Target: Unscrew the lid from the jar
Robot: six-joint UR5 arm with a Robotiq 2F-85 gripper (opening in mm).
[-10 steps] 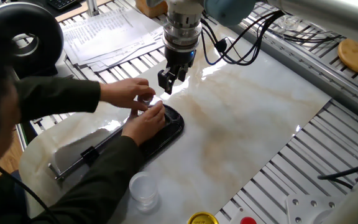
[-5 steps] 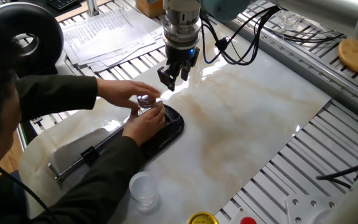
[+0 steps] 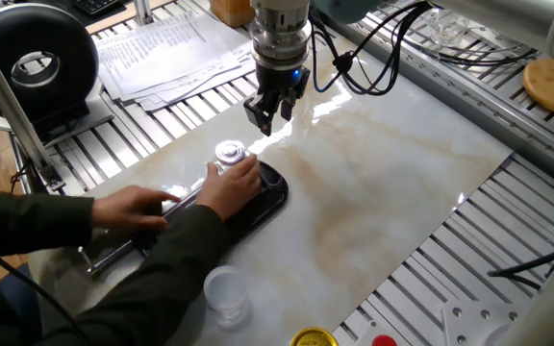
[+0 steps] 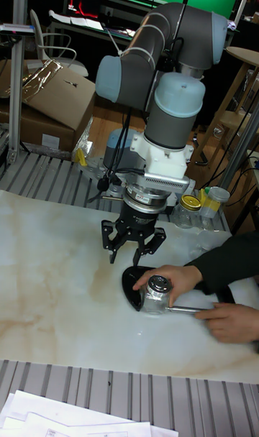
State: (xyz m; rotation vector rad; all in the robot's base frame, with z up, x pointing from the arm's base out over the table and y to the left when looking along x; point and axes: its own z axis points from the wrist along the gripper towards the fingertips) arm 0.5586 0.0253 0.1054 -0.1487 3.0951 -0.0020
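Two human hands are in the work zone, and that's the main risk. One hand (image 3: 231, 185) is wrapped round the jar (image 4: 152, 302), the other hand (image 3: 135, 207) is on the clamp's screw bar (image 3: 113, 252). The tool (image 3: 266, 114) hangs above and just behind the jar, fingers spread, grasping nothing. If it descends now it lands on knuckles, not on the lid (image 3: 230, 151).

Where things sit: the jar is upright at the head of the black C-clamp (image 3: 267, 197) on the marble bench (image 3: 383, 183), lid on top, shiny and exposed above the fingers.

Other failure modes, my read:
- The jar may not be properly clamped. If the clamp is loose, the jar spins with the lid and nothing unscrews.
- The lid is small and glossy. An off-centre grasp could slip or tip the jar over.
- The tool isn't over the lid axis yet. It needs a shift toward the person before going down.

Can't verify:
- The jar body is mostly hidden by the holding hand in the fixed view. The tall view shows it as clear glass, but its contact with the clamp is covered.
- Clamp jaws are under the hand and sleeve, so I can't tell whether they're tight.
- The lid threads are too small to make out.

The frosted cup (image 3: 224, 291) and gold lid (image 3: 314, 338) at the bench's front edge are well apart, not in play.
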